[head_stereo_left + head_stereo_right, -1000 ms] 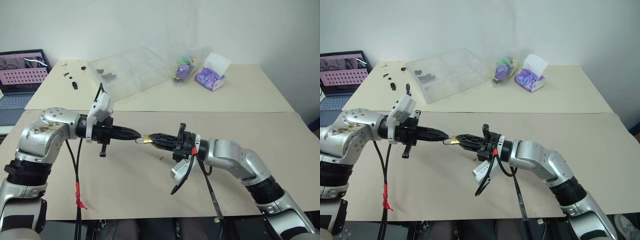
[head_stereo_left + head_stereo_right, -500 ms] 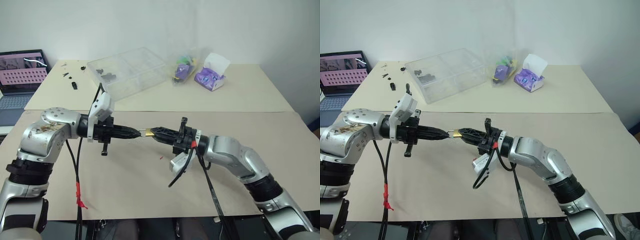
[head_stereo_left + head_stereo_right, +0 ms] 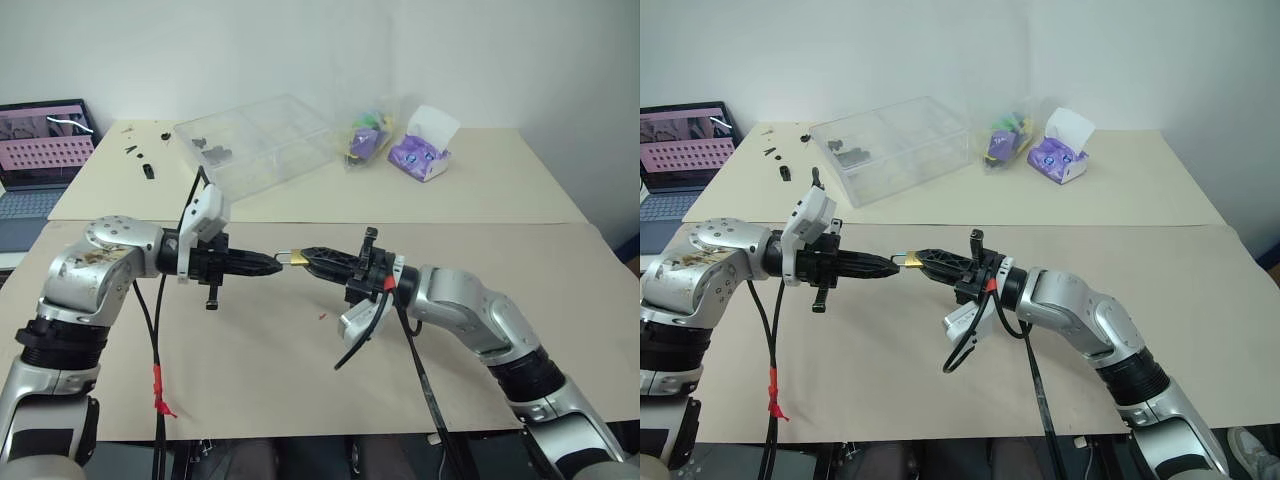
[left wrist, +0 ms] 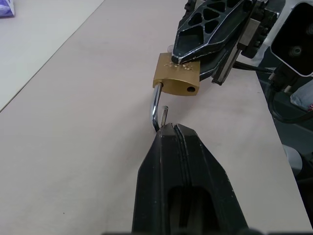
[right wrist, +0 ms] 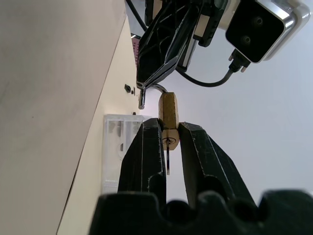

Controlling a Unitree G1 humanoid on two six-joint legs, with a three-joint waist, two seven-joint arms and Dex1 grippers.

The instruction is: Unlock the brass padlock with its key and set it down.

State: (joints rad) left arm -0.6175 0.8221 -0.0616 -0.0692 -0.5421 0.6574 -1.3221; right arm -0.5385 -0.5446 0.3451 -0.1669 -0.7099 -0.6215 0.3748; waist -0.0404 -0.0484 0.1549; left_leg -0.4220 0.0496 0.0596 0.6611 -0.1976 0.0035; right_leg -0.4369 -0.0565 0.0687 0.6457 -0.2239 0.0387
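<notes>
The brass padlock (image 3: 297,258) hangs in the air over the middle of the table, held between both grippers. My left gripper (image 4: 171,128) is shut on its silver shackle (image 4: 156,104), and one shackle end stands free of the body. My right gripper (image 5: 169,142) is shut on the gold body (image 5: 168,113) from the other side. The key (image 5: 167,159) shows as a thin silvery sliver sticking out of the keyhole between the right fingers (image 5: 147,147). Both grippers point at each other, tips nearly touching.
A clear plastic box (image 3: 255,145) stands at the back, with a filled bag (image 3: 365,140) and a purple packet (image 3: 425,150) to its right. A laptop (image 3: 45,150) sits far left, small black parts (image 3: 145,165) near it. A red speck (image 3: 322,316) lies under the grippers.
The right gripper has edged slightly up and away with the padlock. The left gripper has kept its hold and its place.
</notes>
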